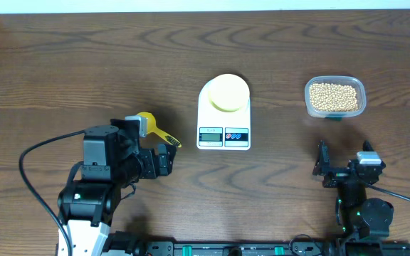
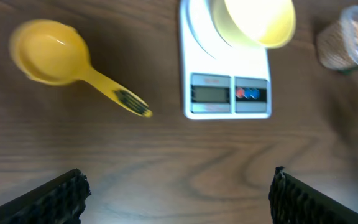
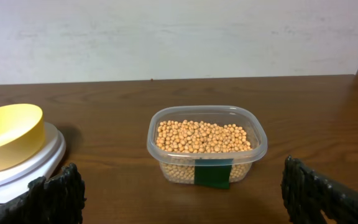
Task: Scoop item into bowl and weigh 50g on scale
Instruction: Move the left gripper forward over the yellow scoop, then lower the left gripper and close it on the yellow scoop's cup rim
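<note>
Tan beans (image 1: pixel 333 97) (image 3: pixel 202 137) fill a clear plastic tub (image 1: pixel 362 90) (image 3: pixel 257 151) at the right of the table. The pale-yellow bowl (image 1: pixel 228 92) (image 2: pixel 257 22) (image 3: pixel 5 134) stands on the white scale (image 1: pixel 223 136) (image 2: pixel 229 65) (image 3: pixel 27 171) in the middle. A yellow scoop (image 1: pixel 154 126) (image 2: pixel 55 53) lies left of the scale, handle toward it. My left gripper (image 1: pixel 164 159) (image 2: pixel 179 190) is open, hanging just near of the scoop handle and holding nothing. My right gripper (image 1: pixel 344 165) (image 3: pixel 180 186) is open and empty, near of the tub.
The tub carries a green label (image 3: pixel 213 174) on its near wall. A pale wall (image 3: pixel 179 37) rises behind the table's far edge. Bare wooden tabletop (image 1: pixel 62 64) stretches to the left and along the back.
</note>
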### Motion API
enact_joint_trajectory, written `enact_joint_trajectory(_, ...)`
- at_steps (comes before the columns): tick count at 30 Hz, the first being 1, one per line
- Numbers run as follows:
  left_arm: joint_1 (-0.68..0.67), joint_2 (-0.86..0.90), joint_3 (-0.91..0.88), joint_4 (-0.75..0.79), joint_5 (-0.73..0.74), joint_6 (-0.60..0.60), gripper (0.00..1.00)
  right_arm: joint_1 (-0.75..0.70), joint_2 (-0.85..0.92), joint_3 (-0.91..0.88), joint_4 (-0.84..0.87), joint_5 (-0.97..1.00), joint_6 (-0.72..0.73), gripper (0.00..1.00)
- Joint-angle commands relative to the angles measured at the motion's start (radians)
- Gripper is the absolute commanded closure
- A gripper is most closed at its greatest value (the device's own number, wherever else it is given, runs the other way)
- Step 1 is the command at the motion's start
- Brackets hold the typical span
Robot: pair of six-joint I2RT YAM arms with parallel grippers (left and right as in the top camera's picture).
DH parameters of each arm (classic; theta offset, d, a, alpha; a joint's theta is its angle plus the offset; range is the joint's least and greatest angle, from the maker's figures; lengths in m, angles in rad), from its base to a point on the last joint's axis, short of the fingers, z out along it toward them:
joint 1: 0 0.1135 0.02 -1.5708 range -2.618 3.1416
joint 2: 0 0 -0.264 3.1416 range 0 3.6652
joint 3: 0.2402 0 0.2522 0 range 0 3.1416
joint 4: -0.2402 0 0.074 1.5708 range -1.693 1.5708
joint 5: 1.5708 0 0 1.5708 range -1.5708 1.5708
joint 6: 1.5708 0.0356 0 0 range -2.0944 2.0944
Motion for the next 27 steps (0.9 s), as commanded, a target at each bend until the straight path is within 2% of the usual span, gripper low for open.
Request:
enact_joint_trajectory(1,0.000,0.010,0.022,-0.006,0.090,-0.009,0.05,-0.005,-0.006,-0.004,-0.001,-0.002,0.003,0.01)
enact_joint_trajectory(6,0.000,0.021,0.022,0.005,0.083,-0.020,0.05,-0.005,-0.006,-0.004,-0.001,-0.002,0.004,0.01)
enact_joint_trajectory(7,0.000,0.024,0.021,0.005,0.049,-0.061,0.06,-0.005,-0.006,-0.004,-0.001,-0.002,0.003,0.01)
enact_joint_trajectory(9,0.000,0.028,0.022,0.003,-0.064,-0.167,0.14,-0.005,-0.006,-0.004,-0.001,-0.002,0.004,0.01)
enact_joint_trajectory(12,0.000,0.037,0.021,-0.002,-0.289,-0.354,0.16,-0.005,-0.006,-0.004,-0.001,-0.002,0.004,0.01)
enact_joint_trajectory(15,0.000,0.052,0.022,-0.001,-0.410,-0.479,0.21,-0.005,-0.006,-0.004,-0.001,-0.002,0.004,0.01)
enact_joint_trajectory(17,0.000,0.070,0.021,0.000,-0.465,-0.539,0.21,-0.005,-0.006,-0.004,-0.001,-0.002,0.004,0.01)
enact_joint_trajectory(20,0.000,0.118,0.021,0.009,-0.515,-0.596,0.25,-0.005,-0.006,-0.004,-0.001,-0.002,0.003,0.01)
enact_joint_trajectory(27,0.000,0.284,0.021,0.141,-0.517,-0.604,0.29,-0.005,-0.006,-0.004,-0.001,-0.002,0.004,0.01)
